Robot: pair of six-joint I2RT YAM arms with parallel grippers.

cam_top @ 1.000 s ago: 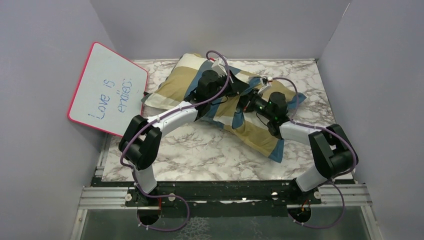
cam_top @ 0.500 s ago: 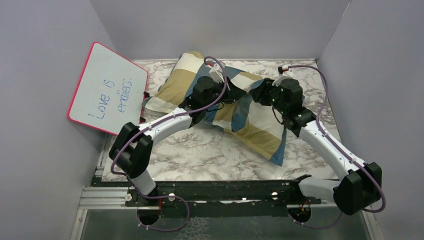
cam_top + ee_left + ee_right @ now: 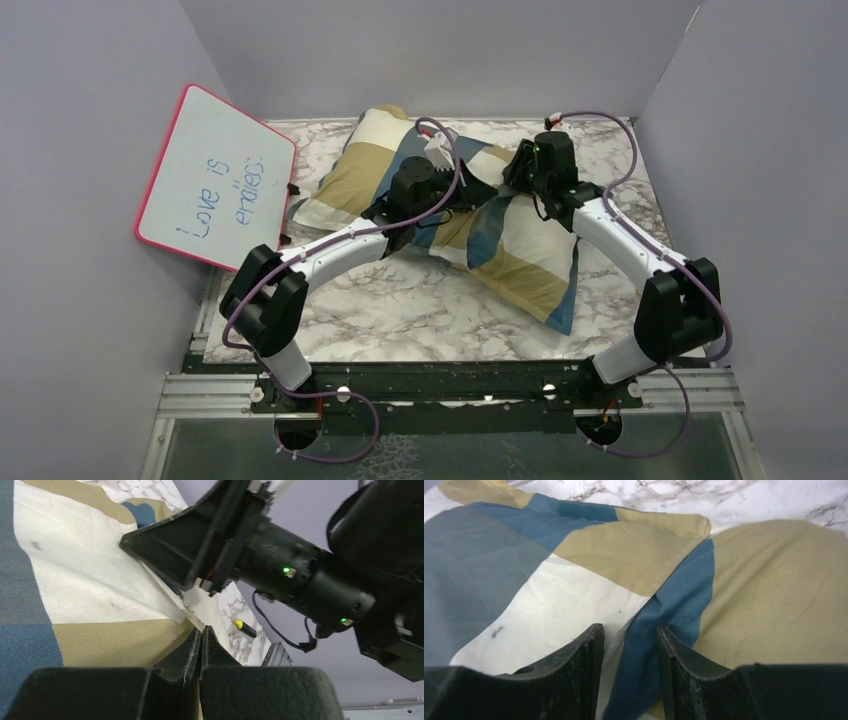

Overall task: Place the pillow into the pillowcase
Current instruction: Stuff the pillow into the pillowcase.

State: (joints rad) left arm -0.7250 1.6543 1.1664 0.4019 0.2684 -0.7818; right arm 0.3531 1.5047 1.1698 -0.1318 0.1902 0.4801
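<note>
Top external view gives you the pillowcase point(image 3: 525, 268) lying slantwise across the far middle of the marble table point(image 3: 400, 305), one end near the back wall and the other corner pointing toward the right arm's base. It lies plump rather than flat. You cannot tell the pillow's white cloth apart from the cream checks in any view. Both arms reach over it from the near edge and meet at its middle, the left gripper point(image 3: 468, 197) and the right gripper point(image 3: 517, 180) just beside each other.

Left wrist view shows your left fingers pressed together with no gap between them, their tips at the edge of a tan block. Whether any cloth is caught between them does not show. The right gripper's black body sits close ahead, its tip against the cream fabric, and a small black item with a yellow end point(image 3: 244, 628) lies on the marble beyond.

Right wrist view shows your right fingers point(image 3: 584, 675) standing a little apart, with a blue fold of the case running down through the gap — whether they squeeze it or merely straddle it, you cannot tell.

A pink-rimmed whiteboard point(image 3: 215, 180) leans against the left wall, just beside the case's left end.
</note>
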